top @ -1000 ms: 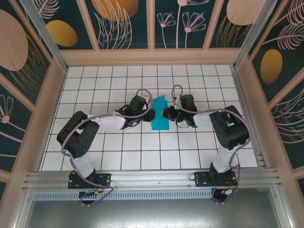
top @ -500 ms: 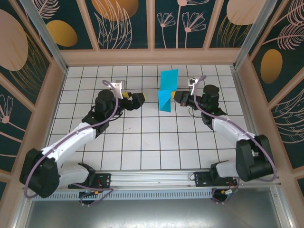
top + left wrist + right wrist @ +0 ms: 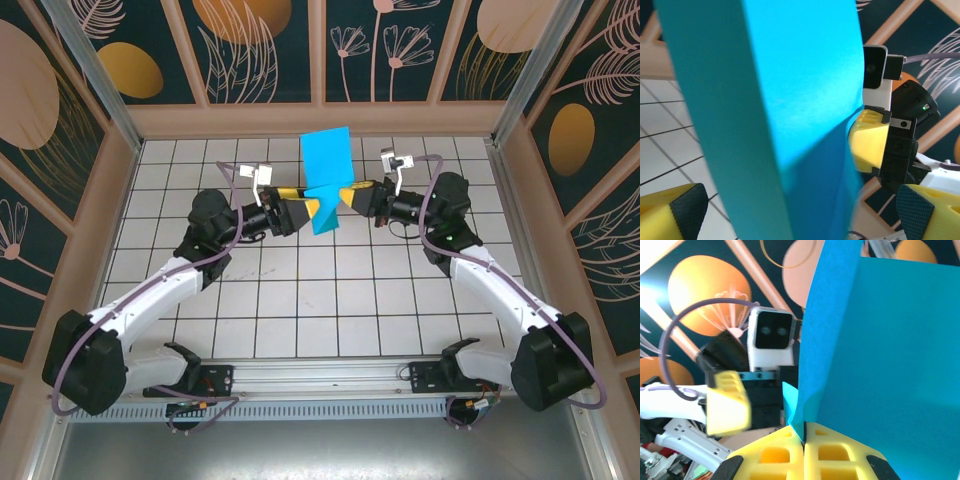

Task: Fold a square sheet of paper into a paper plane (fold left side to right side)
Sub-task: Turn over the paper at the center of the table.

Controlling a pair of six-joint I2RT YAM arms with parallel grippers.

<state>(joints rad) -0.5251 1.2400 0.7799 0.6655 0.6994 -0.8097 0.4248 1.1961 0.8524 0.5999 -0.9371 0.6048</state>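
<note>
Above the tiled table point(image 3: 300, 300), mid-field: the sheet point(image 3: 325, 175), cyan, held aloft and roughly upright between the two grippers, clear of the tiles.

Right gripper point(image 3: 348, 195): jaws pressed together, pinching the sheet at its lower right edge. In the right wrist view the sheet point(image 3: 880, 365) enters the seam between the yellow fingers point(image 3: 770, 460).

Left gripper point(image 3: 302, 208): jaws spread wide, one finger on either side of the sheet. In the left wrist view the dark pads point(image 3: 687, 212) stand at the lower corners with the sheet point(image 3: 790, 100) between them; whether either pad touches it cannot be told.

A lengthwise crease divides the sheet into a lit panel and a shaded panel. The arms reach inward from opposite sides.
</note>
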